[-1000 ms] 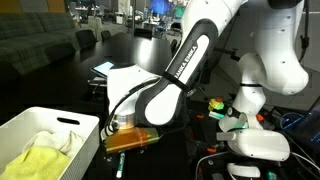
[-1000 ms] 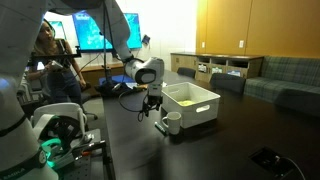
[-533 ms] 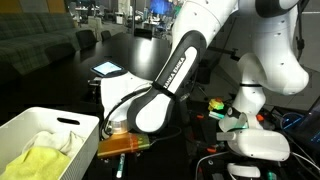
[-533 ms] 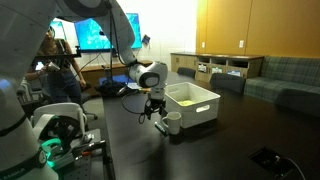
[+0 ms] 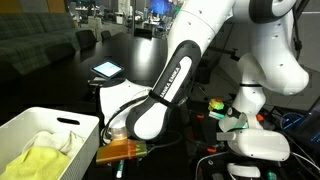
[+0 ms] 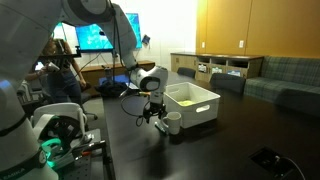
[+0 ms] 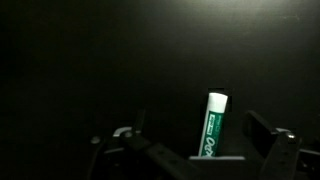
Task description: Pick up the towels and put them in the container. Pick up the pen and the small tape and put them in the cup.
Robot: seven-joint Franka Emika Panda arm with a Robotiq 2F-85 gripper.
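Note:
A green and white pen point(image 7: 211, 122) lies on the black table, seen in the wrist view between my gripper's point(image 7: 200, 135) two fingers, which stand wide apart on either side of it without touching it. In an exterior view my gripper point(image 6: 153, 113) hangs low over the table just beside a white cup point(image 6: 173, 122). The white container point(image 6: 191, 101) stands behind the cup; in the other exterior view the container point(image 5: 22, 128) holds a yellow towel point(image 5: 35, 160) and a white towel point(image 5: 52, 141). My gripper point(image 5: 120, 151) is right beside its wall. The small tape is not visible.
A tablet point(image 5: 106, 69) lies farther back on the black table. My white robot base with cables point(image 5: 255, 130) stands beside the work area. Chairs, sofas and a person point(image 6: 50, 50) are in the background.
My arm has bent lower, bringing the gripper down toward the table and the pen. The container, towels and cup have not moved.

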